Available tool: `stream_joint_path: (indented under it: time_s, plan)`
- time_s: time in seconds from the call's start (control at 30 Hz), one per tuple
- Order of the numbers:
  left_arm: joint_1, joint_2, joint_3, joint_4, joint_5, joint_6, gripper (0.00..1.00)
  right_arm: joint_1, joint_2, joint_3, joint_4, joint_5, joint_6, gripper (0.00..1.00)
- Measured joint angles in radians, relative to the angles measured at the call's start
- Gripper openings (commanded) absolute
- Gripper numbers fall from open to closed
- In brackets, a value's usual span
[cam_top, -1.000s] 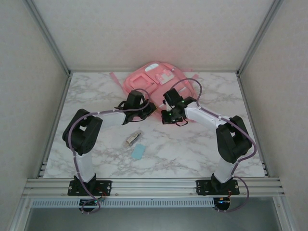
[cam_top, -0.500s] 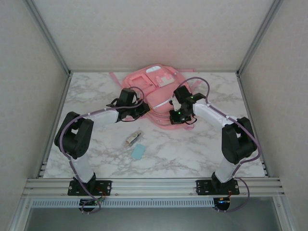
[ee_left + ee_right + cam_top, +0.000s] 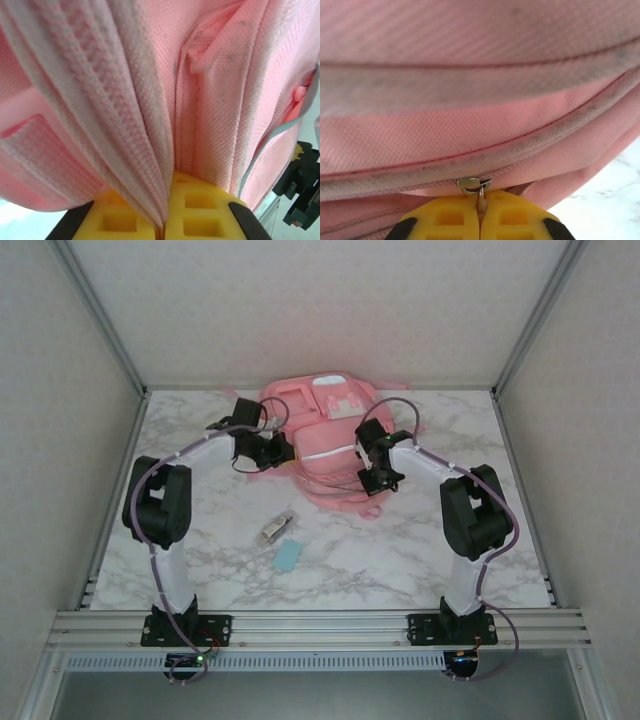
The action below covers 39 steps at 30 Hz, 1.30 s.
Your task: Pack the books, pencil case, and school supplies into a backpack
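At far centre of the table [image 3: 420, 550] lies the backpack [image 3: 325, 430], pink and rather flat. L gripper [image 3: 162, 227] is closed tight on a greyish-pink fabric edge [image 3: 115, 120] at the bag's left side; the yellow pads meet with only this cloth edge between. R gripper [image 3: 480, 210] is closed too, pinching the small metal zipper pull [image 3: 474, 184] on the near-right side. I judge the reason for two grips so: L anchors the fabric so the bag does not slide or bunch, and R can draw the slider along the seam w/o dragging everything. How far the zip is open I cannot tell. Nearer to me, well apart from the bag, lie the silvery stubby item [image 3: 276, 529] and, just beside it, the light-blue block [image 3: 287, 557], not packed yet. Risk: the thin pull may slip from the pads at a bad angle.
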Motion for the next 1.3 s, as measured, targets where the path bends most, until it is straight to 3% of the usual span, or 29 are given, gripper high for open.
stream_joint_path:
  time_s: [0.13, 0.2, 0.27, 0.3, 0.47, 0.57, 0.87, 1.17, 1.3]
  plan:
    - [0.024, 0.125, 0.219, -0.138, 0.01, 0.082, 0.06, 0.006, -0.002, 0.0, 0.067, 0.019, -0.065, 0.0]
    - [0.038, 0.155, 0.267, -0.164, 0.009, 0.099, 0.21, 0.014, -0.006, -0.003, 0.097, 0.002, -0.101, 0.0]
    - [0.058, 0.158, 0.274, -0.172, -0.028, 0.1, 0.46, 0.038, -0.022, -0.023, 0.128, 0.0, -0.141, 0.0]
    - [0.075, 0.156, 0.275, -0.17, -0.048, 0.094, 0.51, 0.05, -0.03, -0.033, 0.134, 0.002, -0.159, 0.0]
    - [0.159, 0.061, 0.141, -0.079, -0.145, -0.005, 0.68, 0.087, -0.039, -0.03, 0.136, -0.043, -0.195, 0.0]
    - [0.148, -0.072, -0.021, -0.005, -0.194, -0.09, 0.77, 0.096, -0.038, -0.009, 0.132, -0.085, -0.198, 0.0]
    - [-0.095, -0.471, -0.451, 0.243, -0.365, -0.422, 0.85, 0.107, -0.036, 0.028, 0.13, -0.163, -0.19, 0.0]
    - [-0.297, -0.397, -0.509, 0.392, -0.481, -0.666, 0.83, 0.107, -0.034, 0.027, 0.134, -0.189, -0.163, 0.0]
    - [-0.341, -0.315, -0.497, 0.456, -0.531, -0.732, 0.72, 0.107, -0.035, 0.008, 0.149, -0.198, -0.151, 0.0]
